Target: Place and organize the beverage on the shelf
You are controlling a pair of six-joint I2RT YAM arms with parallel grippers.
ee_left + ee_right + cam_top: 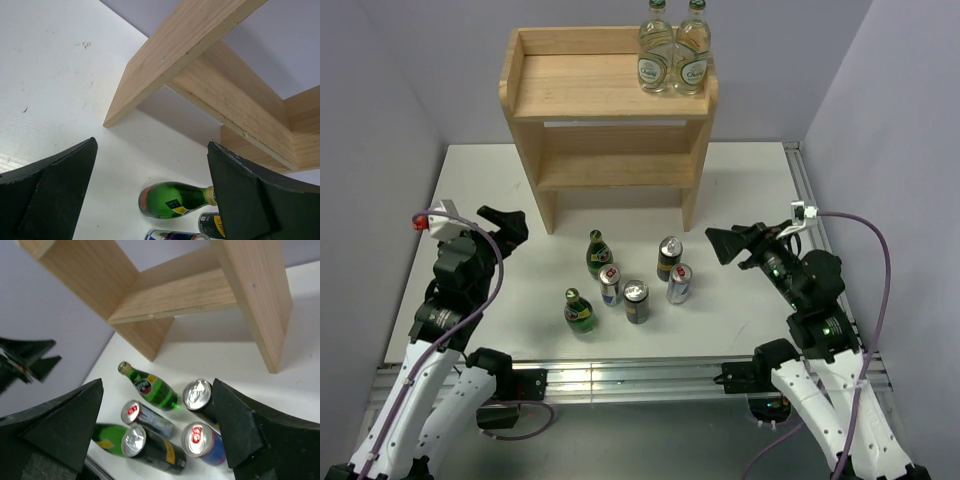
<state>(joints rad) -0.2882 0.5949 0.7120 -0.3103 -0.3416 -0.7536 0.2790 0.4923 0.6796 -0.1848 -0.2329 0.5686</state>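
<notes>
Drinks point(636, 300), six of them (two dark-green glass bottles point(597, 252), two slim blue-and-silver cans point(610, 285), two dark yellow-banded cans point(668, 258)), stand bunched just in front of the light two-tier wooden shelf point(610, 110), none on it yet. My left gripper point(508, 222) and right gripper point(725, 248) hover off the shelf's front corners, both spread wide and holding nothing, so either could reach in. Two clear glass bottles point(673, 55) take the right end of the shelf's top board, and those tight neighbours look easy to knock.

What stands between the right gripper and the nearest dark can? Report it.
Nothing visible does. The open right gripper faces the dark can across bare table. A blue-and-silver can stands close beside that can, toward the near edge.
</notes>
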